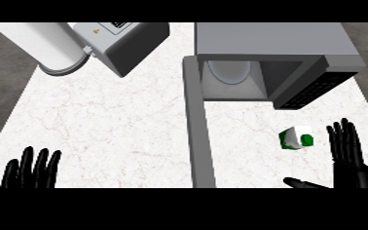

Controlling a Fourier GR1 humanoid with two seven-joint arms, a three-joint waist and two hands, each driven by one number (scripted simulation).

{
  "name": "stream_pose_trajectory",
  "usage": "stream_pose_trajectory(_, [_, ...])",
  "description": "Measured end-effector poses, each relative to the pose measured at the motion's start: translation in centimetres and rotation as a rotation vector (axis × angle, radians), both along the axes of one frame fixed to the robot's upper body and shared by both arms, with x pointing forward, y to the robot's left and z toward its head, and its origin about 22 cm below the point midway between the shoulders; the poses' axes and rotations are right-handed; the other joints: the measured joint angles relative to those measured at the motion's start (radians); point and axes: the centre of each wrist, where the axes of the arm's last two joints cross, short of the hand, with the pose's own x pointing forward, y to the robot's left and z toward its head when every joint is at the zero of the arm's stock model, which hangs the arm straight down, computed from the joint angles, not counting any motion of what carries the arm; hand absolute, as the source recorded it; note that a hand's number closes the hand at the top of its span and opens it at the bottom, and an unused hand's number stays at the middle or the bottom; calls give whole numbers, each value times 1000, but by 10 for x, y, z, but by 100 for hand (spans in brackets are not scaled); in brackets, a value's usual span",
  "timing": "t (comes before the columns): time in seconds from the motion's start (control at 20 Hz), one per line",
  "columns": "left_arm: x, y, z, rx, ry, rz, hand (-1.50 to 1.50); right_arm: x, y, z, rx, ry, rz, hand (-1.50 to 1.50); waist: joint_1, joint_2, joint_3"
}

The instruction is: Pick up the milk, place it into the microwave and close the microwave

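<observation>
While the right robot hand (348,153) stands open at the lower right of the head view, fingers straight and pointing up and thumb stretched out low toward the left, it holds nothing. Just to the left of its fingers, close by but apart from them, the milk (296,138) sits on the white marbled bench (108,122): a small white carton with green markings, tilted a little as seen from above. Beyond the carton, up and slightly left of this hand, the microwave (273,44) is open, its dark cavity showing a pale round turntable plate (229,71) inside and its black keypad panel on the side nearer the hand. Its grey door (198,126) is swung out and runs down the view as a long narrow band to the left of the milk, between the two hands. Far across on the other side of that door, the left robot hand (32,168) shows at the lower left edge, also open with fingers up, resting and holding nothing. Well above it lie a white cylinder (49,46) and a grey boxy appliance (123,41).
</observation>
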Motion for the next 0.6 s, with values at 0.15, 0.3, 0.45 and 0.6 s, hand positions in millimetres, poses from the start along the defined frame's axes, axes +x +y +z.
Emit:
stream_pose_trajectory(0.15, [2, 2, -3, -3, -2, -2, -150, 5, -4, -22, -6, 23, -37, -150, -1, 1, 0])
stream_pose_trajectory(0.3, [-5, 0, -4, -7, -1, -1, -150, 11, -17, -36, -19, 39, -66, -150, 0, 1, 0])
stream_pose_trajectory(0.45, [-10, -1, -7, -9, 3, 0, -150, 15, -19, -54, -26, 50, -77, -150, 1, 0, 0])
stream_pose_trajectory(0.6, [-12, -6, -9, -8, 2, -4, -150, 13, -22, -71, -37, 56, -70, -150, 0, 0, 0])
